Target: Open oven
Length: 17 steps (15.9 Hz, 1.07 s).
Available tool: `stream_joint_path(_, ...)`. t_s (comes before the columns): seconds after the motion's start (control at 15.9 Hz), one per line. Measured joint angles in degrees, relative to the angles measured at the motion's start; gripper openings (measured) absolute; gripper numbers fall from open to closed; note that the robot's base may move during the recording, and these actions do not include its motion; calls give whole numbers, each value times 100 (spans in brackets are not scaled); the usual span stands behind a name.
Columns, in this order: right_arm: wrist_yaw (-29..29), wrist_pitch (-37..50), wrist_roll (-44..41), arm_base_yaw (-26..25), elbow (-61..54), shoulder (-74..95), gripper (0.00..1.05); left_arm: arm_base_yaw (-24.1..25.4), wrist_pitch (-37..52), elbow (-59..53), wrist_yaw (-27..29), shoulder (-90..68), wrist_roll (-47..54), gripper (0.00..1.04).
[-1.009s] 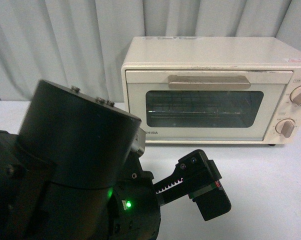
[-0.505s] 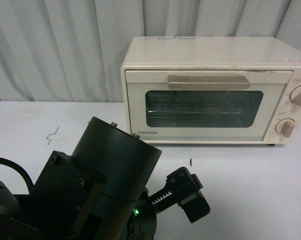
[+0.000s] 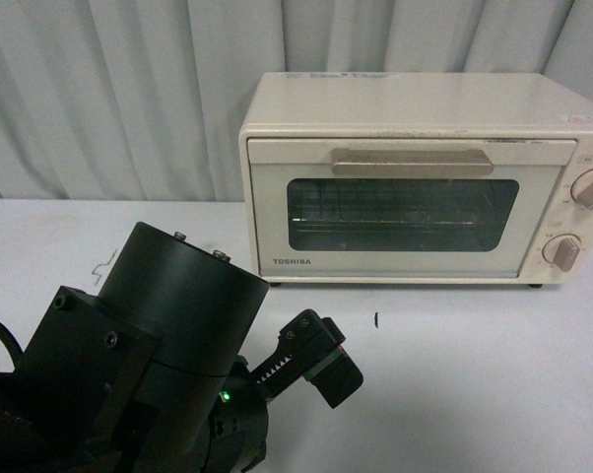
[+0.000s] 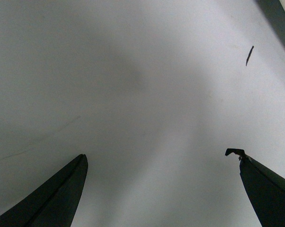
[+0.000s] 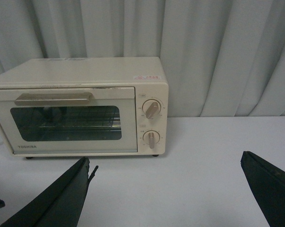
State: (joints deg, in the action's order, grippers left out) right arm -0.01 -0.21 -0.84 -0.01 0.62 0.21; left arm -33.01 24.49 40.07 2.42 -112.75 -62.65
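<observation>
You see the closed oven (image 3: 410, 177) at upper right; a wire rack (image 3: 385, 217) sits inside. Your left gripper (image 4: 159, 156) and right gripper (image 5: 165, 158) fingers stand wide.

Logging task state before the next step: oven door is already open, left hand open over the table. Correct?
Not quite. The oven door is shut, flush with the body, its bar handle up at the top edge. The front view shows it, and so does the right wrist view. The rest stands: the left hand is open over the table.
</observation>
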Motion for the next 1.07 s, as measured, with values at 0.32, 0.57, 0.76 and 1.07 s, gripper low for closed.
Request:
stream_joint_path(0.32,0,0,0,0,0,0,98,13,26,-61,101,35,11,98)
stream_joint_path(0.57,0,0,0,0,0,0,98,13,26,-63,103,35,11,98)
stream_joint_path(0.76,0,0,0,0,0,0,98,13,26,-63,103,35,11,98)
stream_joint_path(1.07,2085,741,120,577,409,1578,98,13,24,-66,105,35,11,98)
